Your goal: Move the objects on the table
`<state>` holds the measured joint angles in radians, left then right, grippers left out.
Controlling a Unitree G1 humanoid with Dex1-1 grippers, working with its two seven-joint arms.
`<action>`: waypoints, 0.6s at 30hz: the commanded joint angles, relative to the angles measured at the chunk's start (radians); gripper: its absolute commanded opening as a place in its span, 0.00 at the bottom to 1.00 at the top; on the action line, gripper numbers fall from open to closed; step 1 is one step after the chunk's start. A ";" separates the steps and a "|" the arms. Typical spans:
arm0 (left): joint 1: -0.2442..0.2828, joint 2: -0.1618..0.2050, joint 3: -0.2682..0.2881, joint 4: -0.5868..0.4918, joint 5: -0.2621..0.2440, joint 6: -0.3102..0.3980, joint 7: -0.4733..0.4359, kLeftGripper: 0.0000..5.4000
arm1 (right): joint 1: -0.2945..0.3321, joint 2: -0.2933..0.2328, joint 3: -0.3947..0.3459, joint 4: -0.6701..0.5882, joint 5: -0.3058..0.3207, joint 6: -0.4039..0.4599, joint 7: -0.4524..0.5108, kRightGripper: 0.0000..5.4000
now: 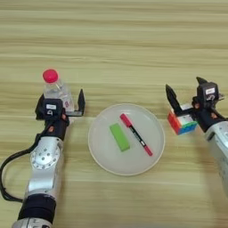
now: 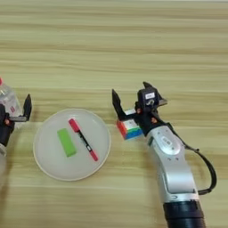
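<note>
I see a light wooden table (image 1: 133, 35) with horizontal grain stripes in paler and darker tan. The plate (image 1: 102, 151) is plain light grey. On it I see a bright green block (image 1: 120, 136) and a pen (image 1: 136, 134), red at both ends with a black middle. The bottle (image 1: 57, 91) is clear with a red cap. The cube (image 2: 130, 128) shows red, white, green and blue squares. My left gripper (image 1: 67, 107) and right gripper (image 2: 131, 100) have black fingers; both arms are silver with black and small orange details.
</note>
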<state>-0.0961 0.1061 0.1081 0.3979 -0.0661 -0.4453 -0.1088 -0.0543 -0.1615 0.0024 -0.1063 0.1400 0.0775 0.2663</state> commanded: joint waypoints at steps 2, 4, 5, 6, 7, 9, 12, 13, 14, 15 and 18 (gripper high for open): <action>0.013 -0.005 -0.009 -0.027 0.014 0.020 0.013 0.99 | 0.038 -0.025 -0.008 0.031 0.000 -0.046 0.035 1.00; 0.016 -0.005 -0.010 -0.031 0.014 0.022 0.017 0.99 | 0.050 -0.030 -0.004 0.036 0.001 -0.052 0.047 1.00; 0.016 -0.006 -0.010 -0.033 0.014 0.023 0.019 0.99 | 0.055 -0.032 -0.001 0.039 0.001 -0.055 0.052 1.00; 0.016 -0.006 -0.010 -0.035 0.015 0.024 0.020 0.99 | 0.060 -0.034 0.000 0.043 -0.001 -0.059 0.056 1.00; 0.016 -0.006 -0.010 -0.036 0.015 0.025 0.021 0.99 | 0.062 -0.035 0.000 0.048 -0.003 -0.061 0.058 1.00; 0.016 -0.005 -0.010 -0.036 0.016 0.025 0.023 0.99 | 0.065 -0.039 0.000 0.058 -0.007 -0.062 0.062 1.00; 0.017 -0.003 -0.011 -0.040 0.021 0.025 0.027 0.99 | 0.070 -0.043 0.005 0.070 -0.011 -0.065 0.068 1.00; 0.018 -0.003 -0.011 -0.041 0.022 0.025 0.028 0.99 | 0.072 -0.043 0.007 0.072 -0.012 -0.067 0.069 1.00; 0.018 -0.003 -0.011 -0.043 0.024 0.026 0.028 0.99 | 0.072 -0.044 0.008 0.074 -0.012 -0.068 0.072 1.00; 0.019 -0.004 -0.011 -0.043 0.025 0.026 0.028 0.99 | 0.073 -0.044 0.010 0.077 -0.013 -0.067 0.074 1.00; 0.020 -0.004 -0.011 -0.045 0.026 0.027 0.028 0.99 | 0.074 -0.044 0.014 0.085 -0.015 -0.065 0.076 1.00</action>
<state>-0.0874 0.1008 0.1030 0.3635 -0.0473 -0.4362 -0.0819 0.0110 -0.1962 0.0107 -0.0317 0.1370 0.0122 0.3361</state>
